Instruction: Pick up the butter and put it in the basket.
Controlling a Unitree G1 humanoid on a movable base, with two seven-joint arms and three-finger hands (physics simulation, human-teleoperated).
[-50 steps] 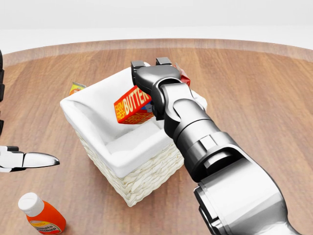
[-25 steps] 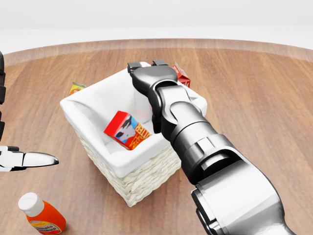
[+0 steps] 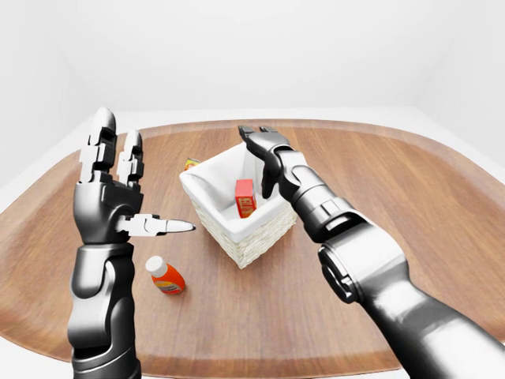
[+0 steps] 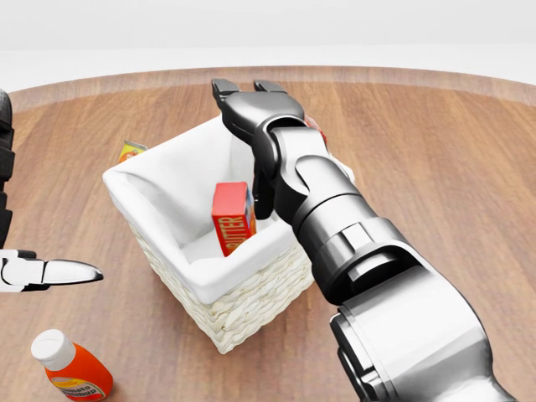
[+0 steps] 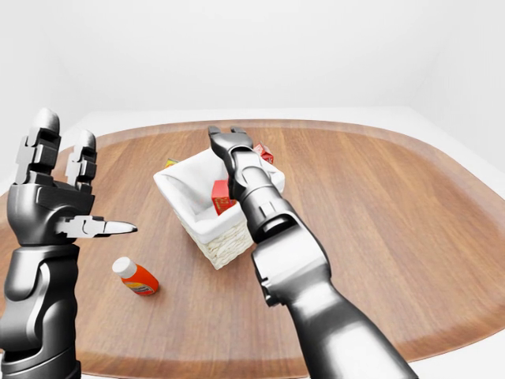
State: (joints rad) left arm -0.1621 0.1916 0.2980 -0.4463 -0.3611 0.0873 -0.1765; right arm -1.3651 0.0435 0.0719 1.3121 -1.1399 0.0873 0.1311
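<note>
The butter [image 4: 233, 218] stands upright inside the basket [image 4: 159, 213], leaning on its white lining, and no hand touches it. The right hand [image 4: 247, 99] is above the basket's far rim with its fingers released and spread, holding nothing. The left hand [image 3: 110, 185] is raised at the left of the left-eye view, fingers straight and open, well apart from the basket. A bottle [image 3: 166, 277] lies on the table [image 3: 394, 174] near it. Behind the basket a small yellow pack [image 4: 131, 151] and something red [image 5: 264, 152], perhaps a carton, are partly hidden.
</note>
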